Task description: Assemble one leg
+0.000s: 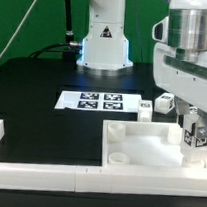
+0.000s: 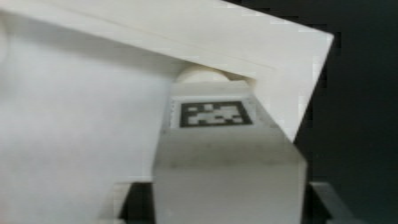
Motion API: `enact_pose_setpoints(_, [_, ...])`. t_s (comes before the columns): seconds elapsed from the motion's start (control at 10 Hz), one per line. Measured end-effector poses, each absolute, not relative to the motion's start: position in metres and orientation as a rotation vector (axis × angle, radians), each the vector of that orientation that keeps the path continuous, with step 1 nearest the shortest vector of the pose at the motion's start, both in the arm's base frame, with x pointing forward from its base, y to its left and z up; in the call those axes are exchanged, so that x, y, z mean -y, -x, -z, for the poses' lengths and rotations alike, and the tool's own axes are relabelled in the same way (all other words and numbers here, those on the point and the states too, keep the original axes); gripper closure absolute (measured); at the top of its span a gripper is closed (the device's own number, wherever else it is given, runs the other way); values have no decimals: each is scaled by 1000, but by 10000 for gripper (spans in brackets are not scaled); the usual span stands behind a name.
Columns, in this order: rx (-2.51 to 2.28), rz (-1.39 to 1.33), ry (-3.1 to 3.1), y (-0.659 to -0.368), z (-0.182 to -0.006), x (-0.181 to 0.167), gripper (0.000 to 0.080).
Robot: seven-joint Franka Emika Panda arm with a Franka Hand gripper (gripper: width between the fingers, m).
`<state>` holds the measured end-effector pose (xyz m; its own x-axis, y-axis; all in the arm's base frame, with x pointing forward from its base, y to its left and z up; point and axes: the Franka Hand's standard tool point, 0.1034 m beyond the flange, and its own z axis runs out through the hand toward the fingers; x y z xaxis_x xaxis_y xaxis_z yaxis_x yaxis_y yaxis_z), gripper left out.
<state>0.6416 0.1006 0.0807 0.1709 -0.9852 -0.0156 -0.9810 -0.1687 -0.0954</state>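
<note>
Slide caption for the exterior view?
Panda hand holds a tagged leg at a corner of the white tabletop, marker board nearby.

Close view of a white leg (image 2: 224,165) bearing a black-and-white square tag (image 2: 214,112), its rounded tip against the corner edge of a large white tabletop (image 2: 98,90), gripper (image 2: 228,205) clasping its near end, black table (image 2: 366,120) beside.

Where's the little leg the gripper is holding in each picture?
Exterior view: the leg sits in the gripper at the exterior view's right, over the tabletop.
Wrist view: the leg fills the middle, its tag facing the camera, its tip near the tabletop.
Shared landmark: the white tabletop.
</note>
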Motion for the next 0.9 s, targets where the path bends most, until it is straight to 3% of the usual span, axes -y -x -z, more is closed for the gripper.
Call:
enact_pose_setpoints(0.2, [-1998, 74, 2316, -641, -81, -100, 514])
enact_pose_setpoints(0.3, [-1971, 76, 2340, -641, -80, -100, 442])
enact_pose_setpoints(0.4, [-1867, 88, 2440, -641, -80, -101, 442])
enact_pose_setpoints(0.5, [-1573, 111, 2665, -641, -81, -106, 243])
enact_pose_setpoints(0.6, [-1314, 110, 2805, -641, -81, -109, 179])
enact_pose_setpoints(0.9, [-1036, 147, 2918, -638, -83, -111, 151])
